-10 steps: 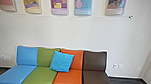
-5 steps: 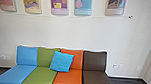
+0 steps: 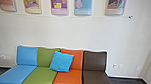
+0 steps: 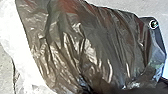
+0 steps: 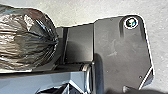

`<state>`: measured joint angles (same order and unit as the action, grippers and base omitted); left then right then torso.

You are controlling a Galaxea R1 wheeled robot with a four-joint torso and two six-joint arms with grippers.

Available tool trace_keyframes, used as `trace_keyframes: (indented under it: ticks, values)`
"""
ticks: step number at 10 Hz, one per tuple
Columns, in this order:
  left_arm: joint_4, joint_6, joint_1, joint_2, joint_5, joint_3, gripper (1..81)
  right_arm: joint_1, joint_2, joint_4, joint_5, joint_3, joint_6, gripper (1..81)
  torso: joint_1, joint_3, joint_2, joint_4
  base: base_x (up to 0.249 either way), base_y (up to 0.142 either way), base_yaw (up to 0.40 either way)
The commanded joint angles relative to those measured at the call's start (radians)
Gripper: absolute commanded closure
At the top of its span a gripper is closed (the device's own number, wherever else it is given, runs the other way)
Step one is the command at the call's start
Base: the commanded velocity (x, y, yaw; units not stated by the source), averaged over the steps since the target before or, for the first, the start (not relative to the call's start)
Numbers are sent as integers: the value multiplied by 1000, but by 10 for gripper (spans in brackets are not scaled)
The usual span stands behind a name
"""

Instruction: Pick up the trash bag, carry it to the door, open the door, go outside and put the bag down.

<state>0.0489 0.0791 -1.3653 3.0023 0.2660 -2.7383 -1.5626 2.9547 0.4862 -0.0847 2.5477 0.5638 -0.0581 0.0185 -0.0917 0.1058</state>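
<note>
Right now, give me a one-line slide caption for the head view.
Four-section padded seat in blue, green, orange and brown, with a square bright-blue cushion, beneath colourful posters.

The robot's wide, dark-grey plate (image 5: 120,50), with a round shiny corner fitting (image 5: 131,22), lies beside its blue-grey jointed bar (image 5: 32,81).

right wrist view | bag (image 5: 27,40): dark, glossy, creased, folds drawn together to one point | robot's plate (image 5: 115,50): near bag, contact unclear; dark, faintly scuffed, pale-edged, round fitting (image 5: 131,22) at a corner | floor (image 5: 82,12): light grey, beyond plate
</note>
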Motion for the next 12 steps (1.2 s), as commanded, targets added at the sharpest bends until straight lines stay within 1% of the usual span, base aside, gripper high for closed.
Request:
trace_keyframes:
  ticks: [1, 12]
  values:
    - [2, -7, 70, -9, 65, -1, 811, 45, -3, -6, 65, -5, 5, 10, 0, 0, 0, 0, 0, 0, -127]
    - [2, -7, 70, -8, 67, 0, 811, 40, 0, -8, 63, -5, 5, 10, 0, 0, 0, 0, 0, 0, -141]
